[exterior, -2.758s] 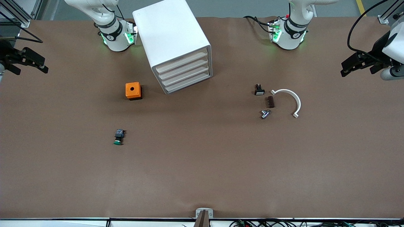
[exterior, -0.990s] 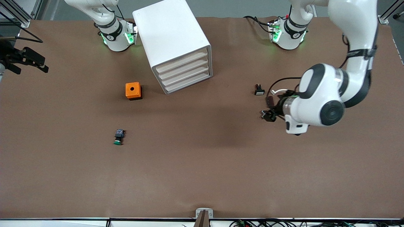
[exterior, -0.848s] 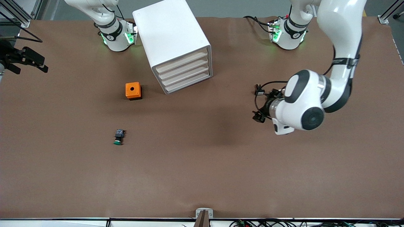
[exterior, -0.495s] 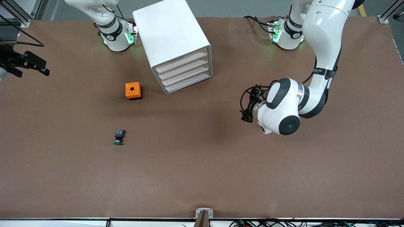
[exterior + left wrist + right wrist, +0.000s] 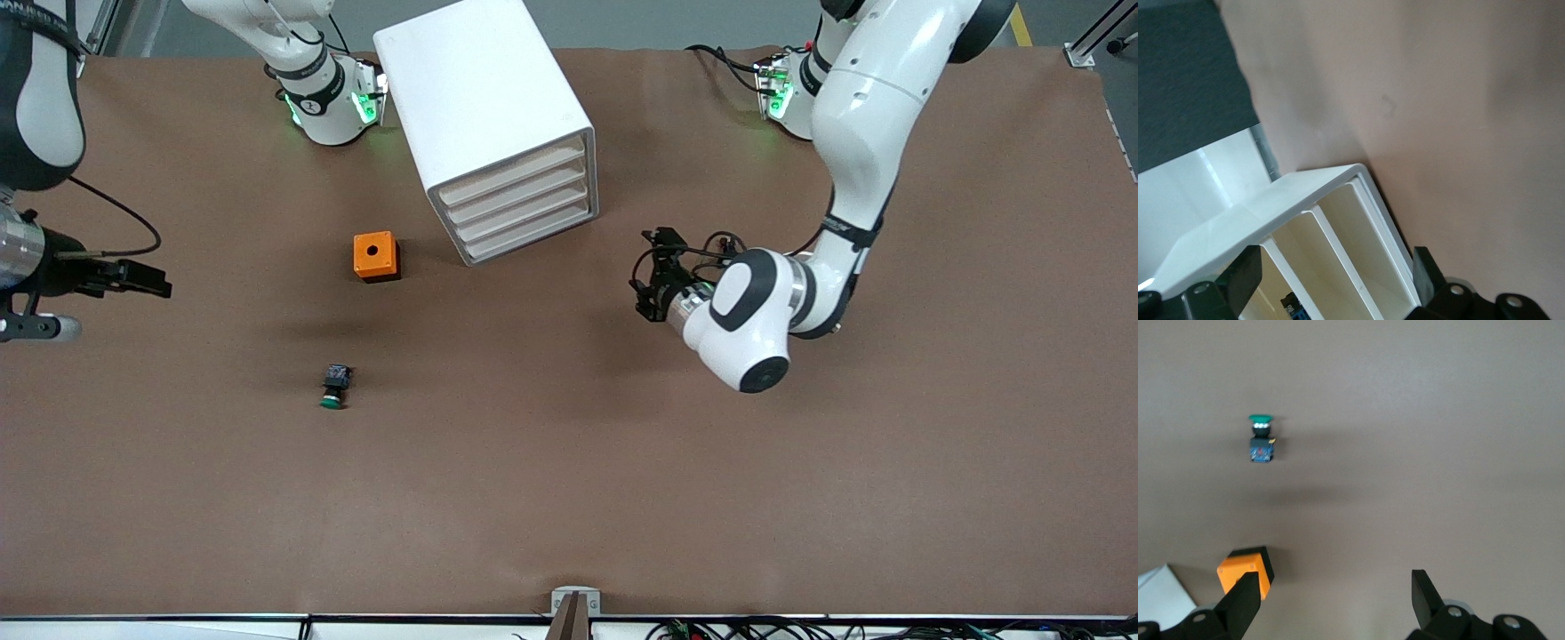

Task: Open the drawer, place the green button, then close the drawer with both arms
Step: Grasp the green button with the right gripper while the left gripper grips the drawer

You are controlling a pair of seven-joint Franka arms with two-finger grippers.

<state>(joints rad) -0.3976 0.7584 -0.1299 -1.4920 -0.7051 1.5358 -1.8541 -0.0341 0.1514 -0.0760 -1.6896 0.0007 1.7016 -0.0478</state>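
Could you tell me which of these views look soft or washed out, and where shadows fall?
Front view: sharp and evenly lit, with a soft shadow on the table under the left arm. Left wrist view: pale, washed out, drawer unit soft. Right wrist view: dim, button slightly blurred.

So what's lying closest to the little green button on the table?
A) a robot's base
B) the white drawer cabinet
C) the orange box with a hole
C: in the front view the orange box sits on the table just past the green button, while the white drawer cabinet stands farther off toward the robots' bases.
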